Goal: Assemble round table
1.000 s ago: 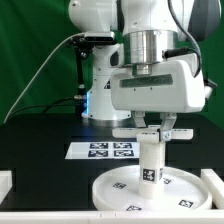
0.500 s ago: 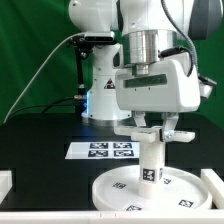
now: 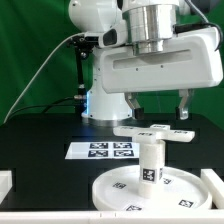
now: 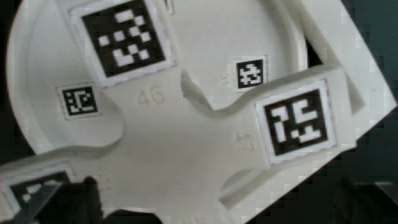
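The round table stands at the front of the black table in the exterior view. The large round disc (image 3: 115, 190) lies flat. The short thick leg (image 3: 151, 165) stands upright on its middle. The cross-shaped foot piece (image 3: 152, 132) sits on top of the leg. My gripper (image 3: 156, 105) hangs just above the foot piece, open and empty, with one finger on each side and clear of it. In the wrist view the foot piece (image 4: 196, 165) fills the picture, with its tags facing the camera. The disc (image 4: 214, 85) shows behind it.
The marker board (image 3: 100, 150) lies flat behind the disc. White raised edges stand at the table's front corners, on the exterior view's left (image 3: 5, 185) and right (image 3: 215, 180). The robot base (image 3: 100, 95) and a green backdrop are behind.
My gripper was down around the foot piece. It has opened, let go and risen above it. The foot piece stays on the leg.
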Tool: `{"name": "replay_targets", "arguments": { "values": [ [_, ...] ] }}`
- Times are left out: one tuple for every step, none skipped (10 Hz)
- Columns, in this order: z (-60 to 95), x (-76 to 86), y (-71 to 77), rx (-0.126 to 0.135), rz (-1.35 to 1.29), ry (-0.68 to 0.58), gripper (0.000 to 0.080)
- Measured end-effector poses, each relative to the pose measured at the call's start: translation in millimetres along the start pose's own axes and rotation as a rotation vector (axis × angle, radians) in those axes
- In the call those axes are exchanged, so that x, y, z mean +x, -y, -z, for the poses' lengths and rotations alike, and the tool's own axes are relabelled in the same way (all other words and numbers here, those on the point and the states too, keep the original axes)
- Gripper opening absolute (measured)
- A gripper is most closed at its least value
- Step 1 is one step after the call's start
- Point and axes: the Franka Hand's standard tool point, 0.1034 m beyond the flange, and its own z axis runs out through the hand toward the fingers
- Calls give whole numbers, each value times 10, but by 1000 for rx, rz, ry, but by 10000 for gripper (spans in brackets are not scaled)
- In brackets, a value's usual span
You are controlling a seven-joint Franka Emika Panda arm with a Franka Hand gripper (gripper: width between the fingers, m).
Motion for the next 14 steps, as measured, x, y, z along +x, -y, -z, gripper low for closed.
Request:
{"name": "replay_targets", "arguments": {
  "values": [
    [-42, -101, 54, -29, 166, 25, 649],
    [-40, -84, 53, -24, 200, 21, 649],
    [-40, -72, 36, -24, 242, 21, 649],
    [-42, -70, 31, -25, 319, 22, 649],
    [-39, -55, 8, -32, 432, 27, 649],
    [-18, 9, -34, -62, 618, 44, 649],
    [-17, 68, -40, -83, 774, 42, 649],
    [-28, 68, -52, -81, 797, 44, 649],
    [-29, 65, -47, -82, 781, 43, 649],
    [-48, 65, -51, -84, 793, 42, 649],
    [-108, 67, -77, -88, 804, 43, 649],
    [-154, 75, -141, -93, 801, 51, 649],
    [-168, 65, -153, -95, 808, 52, 649],
    [-194, 43, -139, -97, 838, 53, 649]
  ]
}}
